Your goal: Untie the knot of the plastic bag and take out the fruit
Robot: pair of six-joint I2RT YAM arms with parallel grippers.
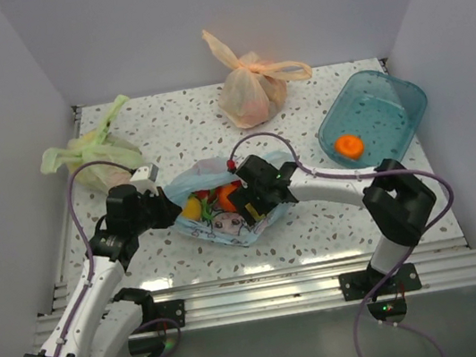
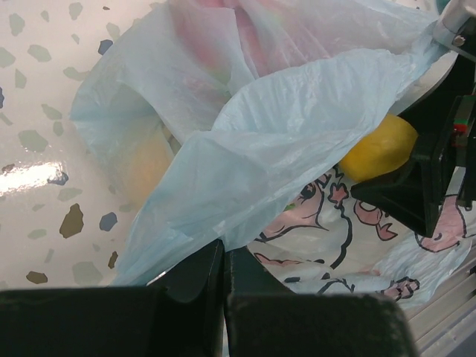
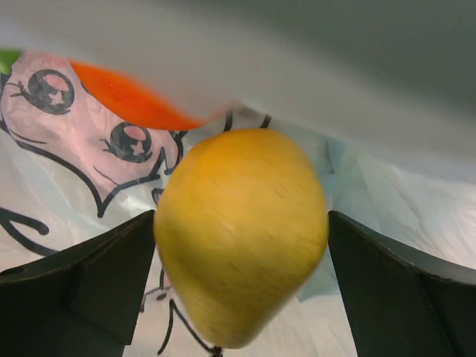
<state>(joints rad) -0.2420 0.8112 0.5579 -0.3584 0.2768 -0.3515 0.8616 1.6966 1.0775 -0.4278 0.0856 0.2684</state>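
The light blue plastic bag (image 1: pixel 227 225) with the pink cartoon print lies in the middle of the table, its mouth open; no tied knot shows. Inside it lie a yellow fruit (image 1: pixel 191 208), a red one (image 1: pixel 203 195) and an orange one (image 1: pixel 226 197). My left gripper (image 1: pixel 169 209) is shut on the bag's left edge (image 2: pixel 245 171), pinching the film between its fingertips (image 2: pixel 201 268). My right gripper (image 1: pixel 238 204) reaches into the bag's mouth. In the right wrist view its fingers (image 3: pixel 104 275) are open on both sides of the yellow fruit (image 3: pixel 238 245).
A teal bin (image 1: pixel 393 99) at the right holds one orange fruit (image 1: pixel 349 145). A tied green bag (image 1: pixel 93 151) lies at the left and a tied orange bag (image 1: pixel 249 86) at the back. White walls close in the table on three sides.
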